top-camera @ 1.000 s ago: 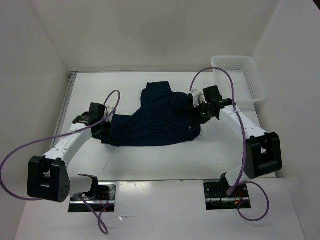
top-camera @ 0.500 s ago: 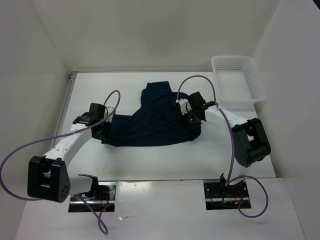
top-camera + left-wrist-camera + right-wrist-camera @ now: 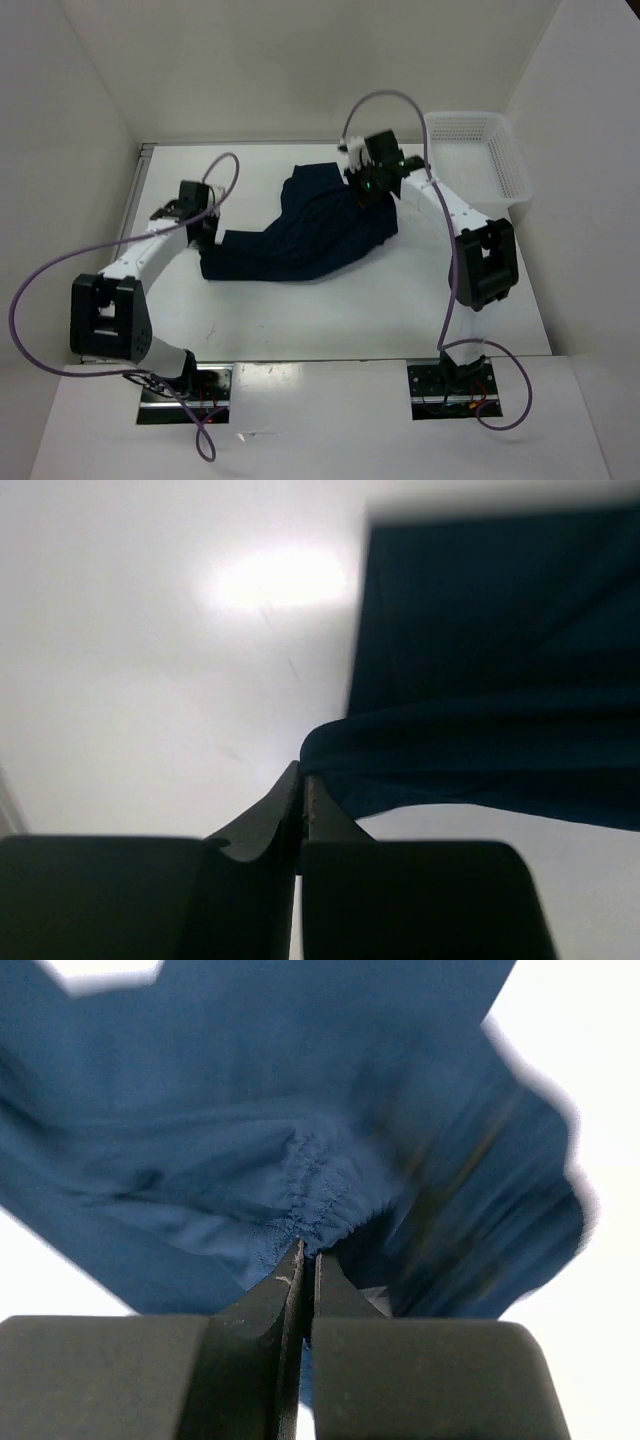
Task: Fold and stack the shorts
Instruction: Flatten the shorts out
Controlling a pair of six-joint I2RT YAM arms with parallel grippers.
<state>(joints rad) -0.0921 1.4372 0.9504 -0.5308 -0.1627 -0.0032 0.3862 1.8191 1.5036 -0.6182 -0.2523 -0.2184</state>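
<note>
Spanning the desk (image 3: 300,325) left to right, the shorts (image 3: 300,240) stretch between the left tool (image 3: 303,778), clamped on one edge, and the right tool (image 3: 307,1250), clamped on the gathered waistband (image 3: 322,1188) farther back.

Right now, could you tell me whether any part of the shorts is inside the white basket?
No, the shorts lie on the table, wholly to the left of the basket.
</note>
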